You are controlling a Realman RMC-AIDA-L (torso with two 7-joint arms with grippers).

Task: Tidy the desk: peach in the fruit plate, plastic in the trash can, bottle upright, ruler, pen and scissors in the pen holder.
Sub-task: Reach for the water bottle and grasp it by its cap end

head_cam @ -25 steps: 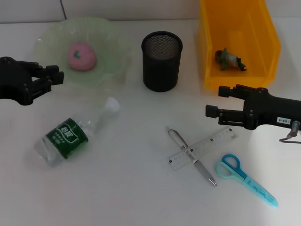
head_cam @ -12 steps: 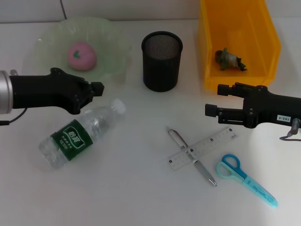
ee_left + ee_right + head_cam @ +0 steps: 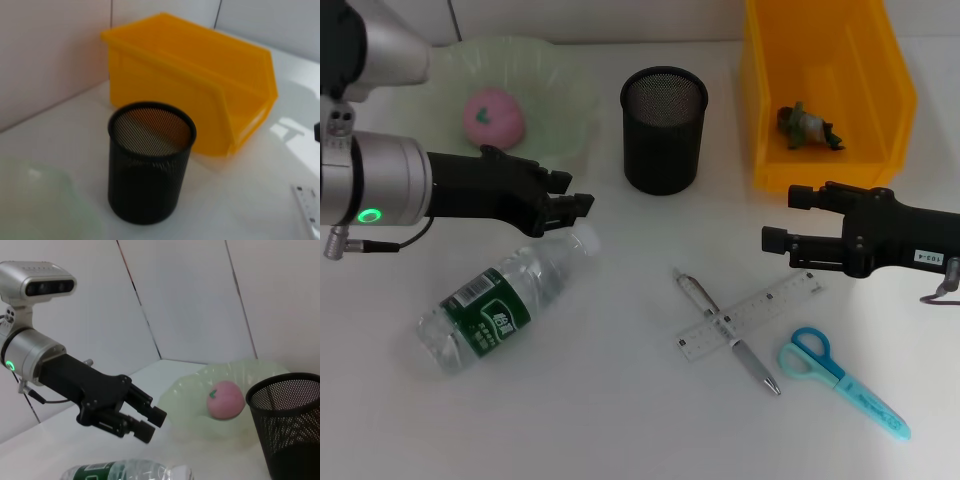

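Note:
The clear bottle (image 3: 505,300) with a green label lies on its side, cap toward the pen holder; it also shows as the bottle (image 3: 130,472). My left gripper (image 3: 572,192) hovers barely open just above its cap end, also visible as the left gripper (image 3: 151,422). The pink peach (image 3: 493,117) sits in the green fruit plate (image 3: 555,90). Crumpled plastic (image 3: 807,125) lies in the yellow trash can (image 3: 880,95). The ruler (image 3: 765,305), the pen (image 3: 700,295) across it and the blue scissors (image 3: 840,380) lie flat. My right gripper (image 3: 782,218) is open, just above the ruler's far end.
The black mesh pen holder (image 3: 664,130) stands between plate and bin, with nothing inside as seen in the left wrist view, pen holder (image 3: 150,160). The yellow bin (image 3: 200,80) stands close behind it. Bare white table lies in front of the bottle.
My left arm has swept right from the table's left side to the bottle's cap. The bottle has swung, its cap end shifting right. The right arm has barely moved.

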